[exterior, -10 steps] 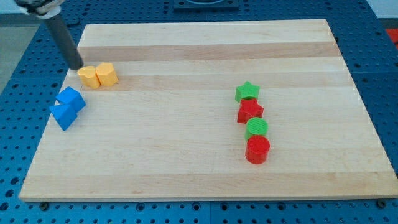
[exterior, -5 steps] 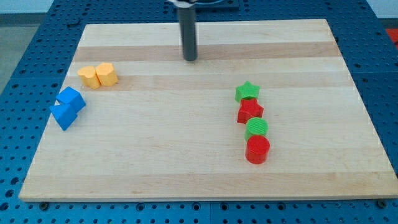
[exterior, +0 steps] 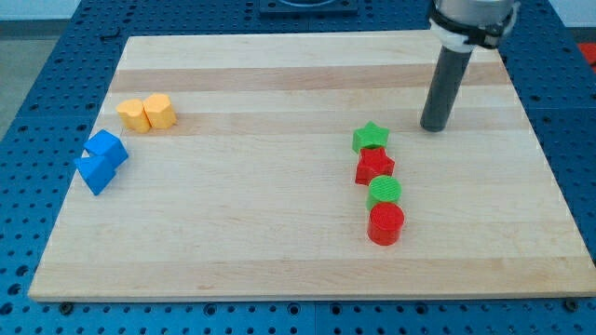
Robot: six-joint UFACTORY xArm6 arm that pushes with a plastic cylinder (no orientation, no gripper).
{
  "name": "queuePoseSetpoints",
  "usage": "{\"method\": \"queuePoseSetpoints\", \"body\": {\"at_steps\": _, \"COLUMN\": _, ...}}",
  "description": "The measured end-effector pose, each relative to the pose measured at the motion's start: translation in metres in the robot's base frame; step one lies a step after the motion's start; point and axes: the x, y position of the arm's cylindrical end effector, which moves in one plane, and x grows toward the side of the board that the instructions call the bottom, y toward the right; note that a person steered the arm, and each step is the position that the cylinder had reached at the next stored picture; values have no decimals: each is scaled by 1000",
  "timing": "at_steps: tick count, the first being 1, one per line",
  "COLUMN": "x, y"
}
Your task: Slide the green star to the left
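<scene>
I saw the wooden board (exterior: pixel 279 251) carrying two yellow blocks (exterior: pixel 147 113) and two blue blocks (exterior: pixel 101 159) at the view's left, and a touching column: green star (exterior: pixel 371 138), red star (exterior: pixel 374 167), green cylinder (exterior: pixel 385 192), red cylinder (exterior: pixel 386 224).

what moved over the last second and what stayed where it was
Only my tip moved: it swept from beside the yellow blocks at the view's left across the board to just right of, and slightly above, the green star, not touching it. All the blocks stayed where they were.
</scene>
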Motion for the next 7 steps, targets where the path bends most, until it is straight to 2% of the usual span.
{"method": "queuePoseSetpoints", "body": {"at_steps": 2, "x": 22, "y": -43}}
{"method": "queuePoseSetpoints", "body": {"at_steps": 6, "x": 22, "y": -206}}
{"method": "queuePoseSetpoints", "body": {"at_steps": 7, "x": 31, "y": -229}}
